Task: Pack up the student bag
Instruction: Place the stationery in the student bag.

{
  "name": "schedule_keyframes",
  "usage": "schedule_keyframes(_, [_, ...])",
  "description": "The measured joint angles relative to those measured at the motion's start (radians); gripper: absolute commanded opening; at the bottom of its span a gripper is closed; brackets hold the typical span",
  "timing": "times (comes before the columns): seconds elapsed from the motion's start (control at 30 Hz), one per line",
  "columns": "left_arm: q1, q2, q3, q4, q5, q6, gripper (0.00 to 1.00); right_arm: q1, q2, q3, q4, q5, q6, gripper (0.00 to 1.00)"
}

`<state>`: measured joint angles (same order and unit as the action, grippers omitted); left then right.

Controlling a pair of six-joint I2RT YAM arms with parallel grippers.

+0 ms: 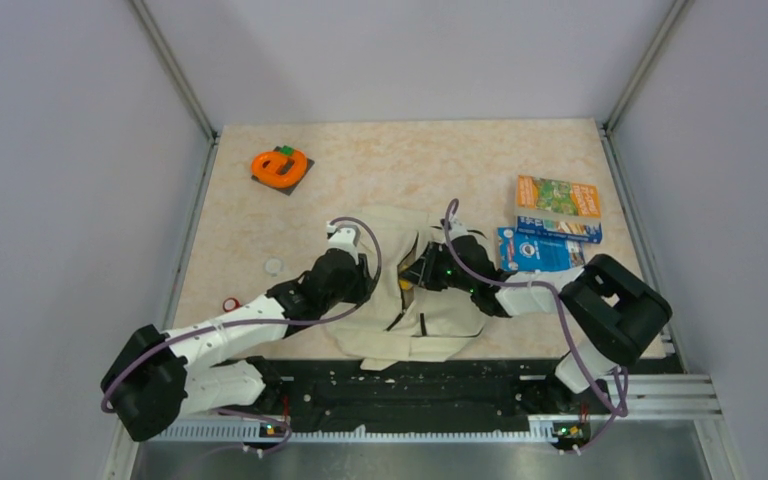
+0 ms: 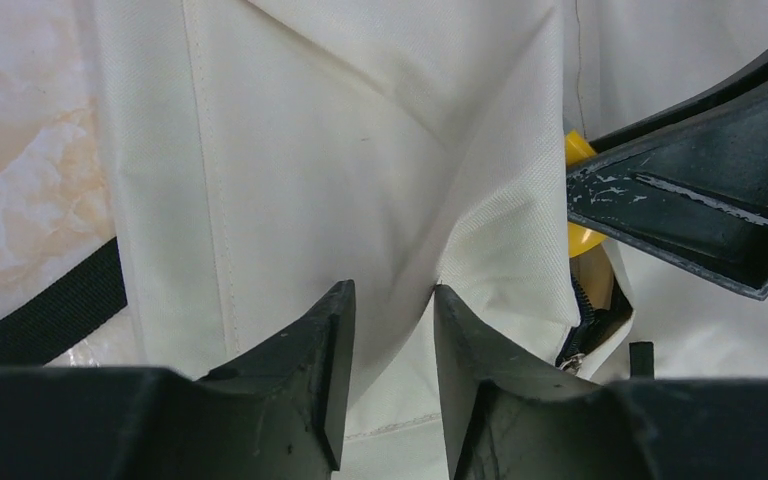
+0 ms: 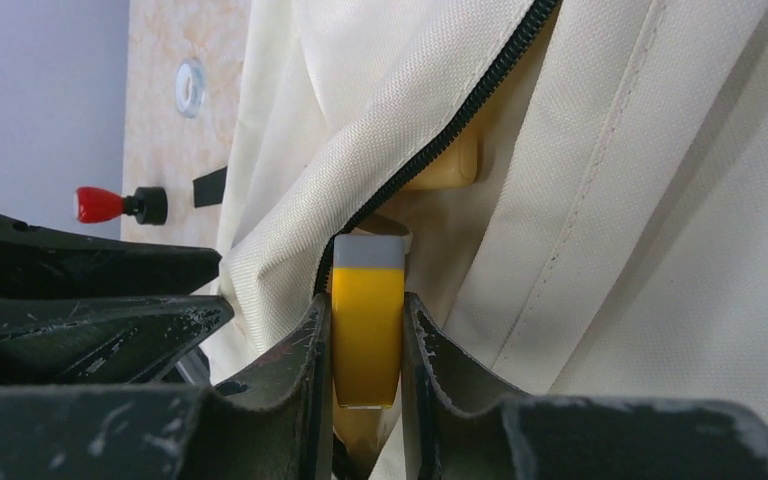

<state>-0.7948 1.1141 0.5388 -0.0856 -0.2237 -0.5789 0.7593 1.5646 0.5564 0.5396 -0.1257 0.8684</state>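
Grip, left side: left gripper (image 2: 392,297) nearly closed, still closing around a fold of cream fabric.
Bag: student bag (image 1: 430,330) lies on the table (image 1: 410,160) near its front edge, between the arms; soft, light, floppy (sags where unsupported).
Hold: probably the stitched edge by the zipper (image 3: 460,103).
Grip, right side: right gripper (image 3: 364,305) clamped on a yellow block (image 3: 368,270) at the opening.
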Motion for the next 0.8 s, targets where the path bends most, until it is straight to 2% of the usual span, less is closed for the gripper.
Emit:
schedule_keyframes(0.2, [0.006, 0.025, -0.002, 0.029, 0.013, 0.005, 0.08, 0.006, 0.026, 0.0, 0.017, -0.01, 0.001, 0.0])
schedule_keyframes(0.3, [0.008, 0.026, -0.002, 0.032, 0.015, 0.003, 0.01, 0.01, 0.026, -0.009, 0.032, -0.009, 0.008, 0.0])
schedule_keyframes(0.8, [0.013, 0.009, -0.012, 0.034, 0.025, 0.002, 0.0, 0.031, 0.08, -0.018, 0.087, -0.016, 0.006, 0.0])
